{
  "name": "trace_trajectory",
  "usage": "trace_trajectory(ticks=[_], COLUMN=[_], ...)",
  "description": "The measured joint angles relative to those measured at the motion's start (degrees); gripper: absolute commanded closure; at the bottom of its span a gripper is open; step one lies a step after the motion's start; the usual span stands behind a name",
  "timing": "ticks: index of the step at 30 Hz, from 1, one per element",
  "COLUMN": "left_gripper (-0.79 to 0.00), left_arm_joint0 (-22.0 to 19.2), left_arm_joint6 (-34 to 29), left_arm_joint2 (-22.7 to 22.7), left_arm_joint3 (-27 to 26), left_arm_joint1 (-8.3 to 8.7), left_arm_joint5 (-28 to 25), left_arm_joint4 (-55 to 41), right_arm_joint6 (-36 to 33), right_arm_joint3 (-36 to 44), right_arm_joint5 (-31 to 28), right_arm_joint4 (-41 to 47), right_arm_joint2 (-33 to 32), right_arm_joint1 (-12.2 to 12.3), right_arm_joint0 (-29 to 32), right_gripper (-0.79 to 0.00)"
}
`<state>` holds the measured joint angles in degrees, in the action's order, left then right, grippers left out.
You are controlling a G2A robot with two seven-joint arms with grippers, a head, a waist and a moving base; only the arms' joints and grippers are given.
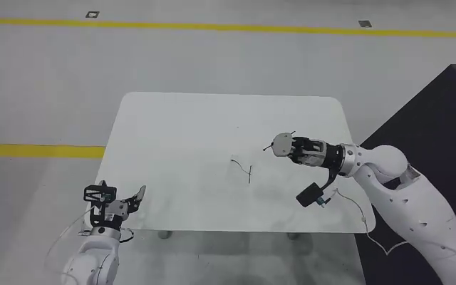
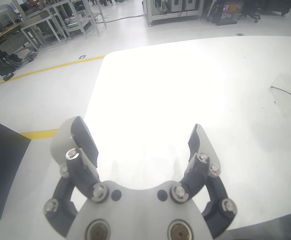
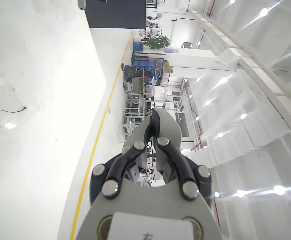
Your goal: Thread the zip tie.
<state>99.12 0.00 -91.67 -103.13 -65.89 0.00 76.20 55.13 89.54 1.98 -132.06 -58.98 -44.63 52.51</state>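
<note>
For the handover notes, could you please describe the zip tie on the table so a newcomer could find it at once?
Start at the white table. Near its middle, a little way from the right end effector, lies the zip tie. It is a thin, dark, kinked strip, unlike the bulky grey end effector nearby.

This is a large industrial robotics lab or factory hall. The pale polished floor (image 1: 214, 64) carries yellow lane lines (image 1: 214, 27) and small metal floor plates (image 1: 92, 14). Around the white worktop (image 1: 228, 114) stand aluminium-frame workstations (image 2: 56, 25), equipment cabinets (image 2: 172, 6), office chairs (image 2: 250, 11) and loose cables (image 2: 122, 19). Farther off are blue storage shelves (image 3: 147, 64) and a potted plant (image 3: 158, 42). Rows of ceiling lights (image 3: 243, 116) hang under a high white roof.
</note>
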Motion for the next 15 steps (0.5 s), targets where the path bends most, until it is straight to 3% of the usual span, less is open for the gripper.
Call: trace_trajectory(ticks=[10, 15], left_gripper=[-0.785, -0.785], left_arm_joint0=[0.0, 0.0], left_arm_joint6=[0.0, 0.0], left_arm_joint2=[0.0, 0.0], left_arm_joint3=[0.0, 0.0], left_arm_joint1=[0.0, 0.0], left_arm_joint5=[0.0, 0.0], left_arm_joint4=[0.0, 0.0], right_arm_joint6=[11.05, 9.38], right_arm_joint3=[-15.75, -18.89], right_arm_joint5=[6.41, 6.27], right_arm_joint4=[-2.33, -0.65], right_arm_joint2=[6.99, 6.66], right_arm_joint1=[-2.92, -3.44], right_arm_joint0=[-5.67, -7.15], right_gripper=[0.0, 0.0])
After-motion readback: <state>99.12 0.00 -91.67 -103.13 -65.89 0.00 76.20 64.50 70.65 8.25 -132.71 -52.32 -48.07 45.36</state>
